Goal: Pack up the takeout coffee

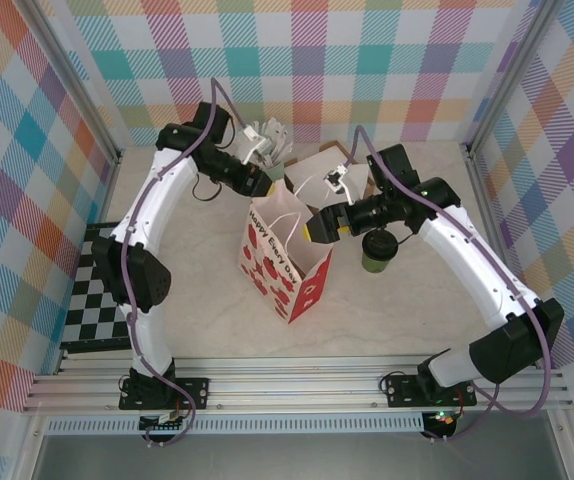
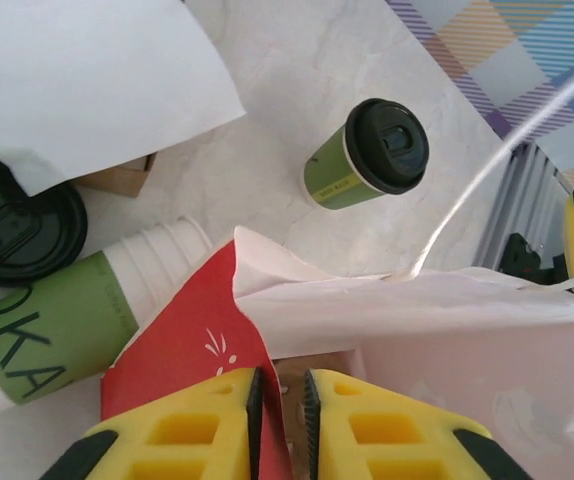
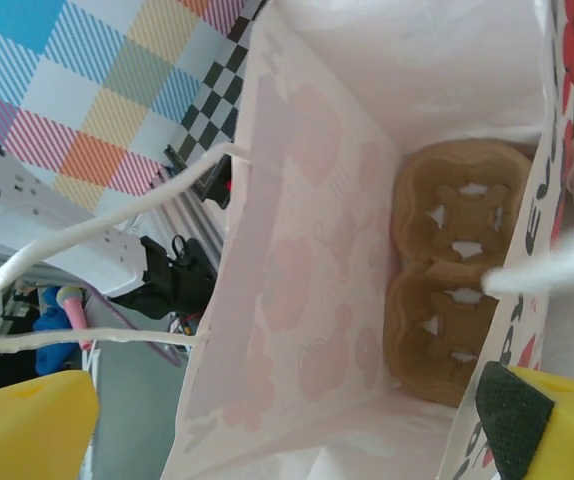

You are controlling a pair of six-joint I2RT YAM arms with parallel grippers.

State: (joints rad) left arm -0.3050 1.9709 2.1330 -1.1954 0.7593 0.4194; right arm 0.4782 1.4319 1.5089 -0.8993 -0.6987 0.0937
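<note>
While the takeout coffee point(image 1: 377, 250) is stood just right of the paper bag point(image 1: 285, 262), the bag's rim is straddled by barely parted jaws of the left gripper point(image 2: 282, 400); those of the right gripper point(image 1: 317, 226) are spread wide over its mouth.

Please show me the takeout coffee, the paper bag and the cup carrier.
takeout coffee point(image 2: 382, 146), left wrist view, on its black lid.
paper bag point(image 1: 267, 262), top external view, on its printed wall.
cup carrier point(image 3: 457, 268), right wrist view, on its middle.
</note>
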